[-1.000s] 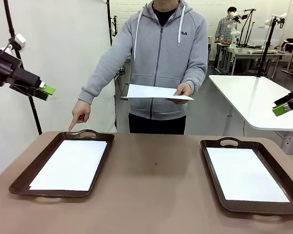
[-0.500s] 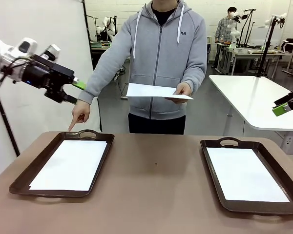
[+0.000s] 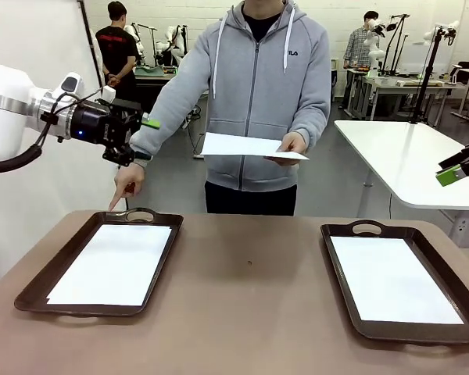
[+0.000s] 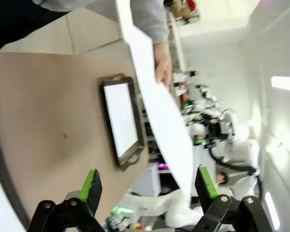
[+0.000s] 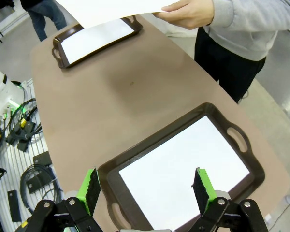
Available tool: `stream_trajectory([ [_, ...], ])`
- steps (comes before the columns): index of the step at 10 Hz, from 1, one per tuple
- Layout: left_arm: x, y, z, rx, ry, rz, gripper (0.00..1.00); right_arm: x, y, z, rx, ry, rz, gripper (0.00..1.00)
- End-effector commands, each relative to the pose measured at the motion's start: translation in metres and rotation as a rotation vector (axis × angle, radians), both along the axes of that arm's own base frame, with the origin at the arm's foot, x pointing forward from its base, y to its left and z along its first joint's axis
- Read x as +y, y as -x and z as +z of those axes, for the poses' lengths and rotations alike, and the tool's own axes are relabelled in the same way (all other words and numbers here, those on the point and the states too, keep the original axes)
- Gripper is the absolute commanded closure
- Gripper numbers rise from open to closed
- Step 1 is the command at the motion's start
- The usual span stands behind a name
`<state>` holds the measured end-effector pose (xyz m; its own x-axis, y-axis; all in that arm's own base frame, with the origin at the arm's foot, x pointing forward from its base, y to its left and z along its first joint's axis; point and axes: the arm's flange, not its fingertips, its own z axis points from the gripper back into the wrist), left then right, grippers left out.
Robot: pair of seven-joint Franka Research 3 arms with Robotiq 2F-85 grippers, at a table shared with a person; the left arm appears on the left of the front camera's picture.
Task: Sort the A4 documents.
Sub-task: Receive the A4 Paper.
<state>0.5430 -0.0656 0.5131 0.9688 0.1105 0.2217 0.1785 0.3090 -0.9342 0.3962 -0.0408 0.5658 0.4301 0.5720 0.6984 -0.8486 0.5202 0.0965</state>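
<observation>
Above table (image 3: 250, 297): left pincer (image 3: 138, 137) raised, open.

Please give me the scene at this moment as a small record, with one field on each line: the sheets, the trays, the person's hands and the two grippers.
Held sheet: plain white A4 sheet, flat in the person's hand, above the table
Pointing hand: the other hand points down at the left dark brown tray
Left tray: more than one white sheet lies inside
Right tray: dark brown tray with one white sheet inside
Left gripper: open, raised, near the pointing arm's sleeve
Right gripper: open, high above the right tray, holding nothing
</observation>
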Motion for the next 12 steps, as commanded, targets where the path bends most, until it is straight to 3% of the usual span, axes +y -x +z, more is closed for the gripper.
stream_trajectory([
  [1,-0.008,-0.015,0.001,0.089,0.123,0.044,0.00,0.000,0.000,-0.001,0.002,-0.006,0.001,0.00],
  [8,-0.059,-0.040,-0.027,0.289,0.227,-0.047,0.00,0.000,0.000,-0.001,0.002,-0.006,0.001,0.00],
  [12,-0.084,-0.043,-0.035,0.336,0.239,-0.091,0.00,0.000,0.000,-0.001,0.002,-0.006,0.001,0.00],
])
